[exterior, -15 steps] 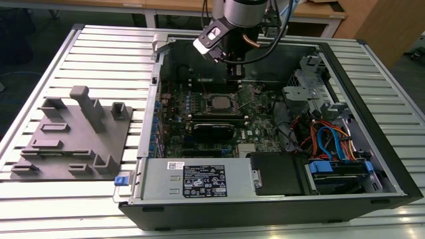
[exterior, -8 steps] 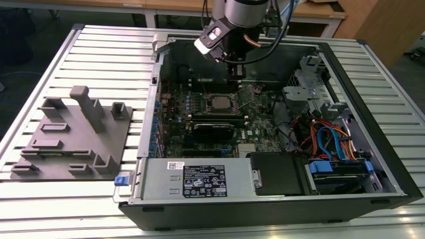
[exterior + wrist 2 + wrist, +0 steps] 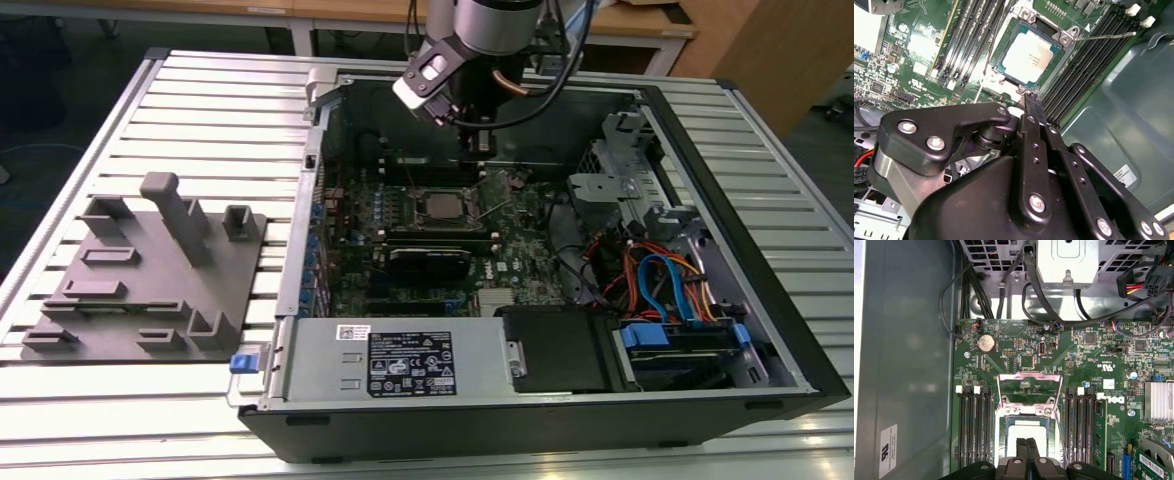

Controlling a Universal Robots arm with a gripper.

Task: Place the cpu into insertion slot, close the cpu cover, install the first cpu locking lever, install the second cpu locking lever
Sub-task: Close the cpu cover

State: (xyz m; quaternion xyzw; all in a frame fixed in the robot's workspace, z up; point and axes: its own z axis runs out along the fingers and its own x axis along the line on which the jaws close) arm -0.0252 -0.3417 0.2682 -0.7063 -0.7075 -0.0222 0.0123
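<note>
The cpu [image 3: 1028,431] [image 3: 1026,57] [image 3: 438,205] lies flat in the insertion slot [image 3: 1003,432] on the green motherboard [image 3: 1019,350]. The cpu cover [image 3: 1029,377], a silver frame, stands swung open at the slot's right side, and the board shows through its window. My gripper [image 3: 1028,444] [image 3: 1026,95] [image 3: 470,155] hangs well above the board, to the right of the chip. Its two black fingers [image 3: 1022,452] are pressed together and shut, with nothing visible between them. A thin wire lever [image 3: 1104,36] sticks out over the memory slots beside the slot.
Memory slots [image 3: 974,425] flank the slot on both sides. A black card [image 3: 427,262] and the grey power-supply box [image 3: 400,365] lie nearer the case front. Cables and a drive cage [image 3: 654,280] fill the exterior view's right. A grey fixture plate [image 3: 147,270] sits outside the case.
</note>
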